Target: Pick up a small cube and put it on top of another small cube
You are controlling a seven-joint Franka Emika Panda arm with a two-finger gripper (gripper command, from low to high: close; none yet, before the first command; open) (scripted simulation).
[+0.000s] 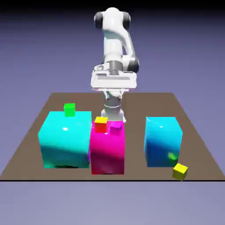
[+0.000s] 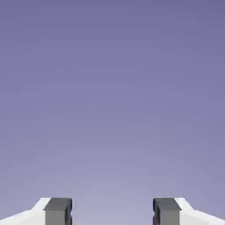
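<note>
White robot tool (image 2: 112,212), fingers spread wide apart, only plain backdrop between them

The small cube (image 1: 180,172) at the near right is plain yellow, near a block (image 1: 162,141) shading from cyan to deeper blue. The left block (image 1: 66,139) is cyan-turquoise; the middle block (image 1: 107,149) is magenta, beneath a cube (image 1: 101,125) with a red front and yellow top.

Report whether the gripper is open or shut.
Open: in the hand view, the gripper's two grey fingertips stand wide apart, only backdrop between them.
</note>
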